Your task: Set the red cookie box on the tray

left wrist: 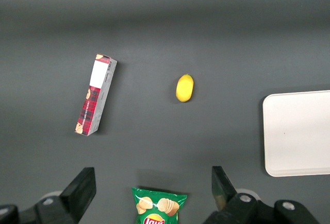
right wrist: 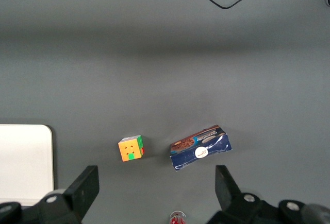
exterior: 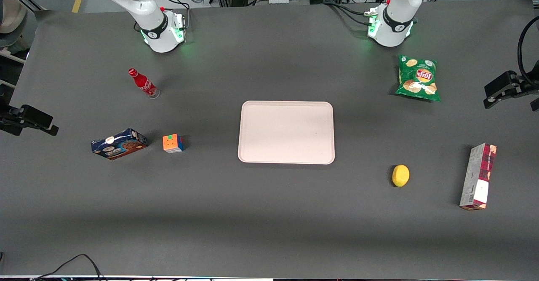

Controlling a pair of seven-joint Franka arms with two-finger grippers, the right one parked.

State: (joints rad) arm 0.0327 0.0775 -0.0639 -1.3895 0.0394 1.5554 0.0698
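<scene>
Toward the lower right of the front view, we see the red cookie box [exterior: 478, 176] lying on the dark table mat [exterior: 269, 222], well apart from the tray [exterior: 286, 132] at centre — so nothing is done yet; reach, grasp, carry and placing all remain. Our gripper [left wrist: 152, 190] hangs high above the chip bag [left wrist: 157, 207], jaws wide apart, empty. Box: long, narrow printed carton. Tray: smooth, pale, low-rimmed, round-cornered — bare.

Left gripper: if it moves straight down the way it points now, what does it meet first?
Probably the chips bag, which lies between the open fingers of the left gripper. Depth is unclear; the red cookie box lies aside.
</scene>
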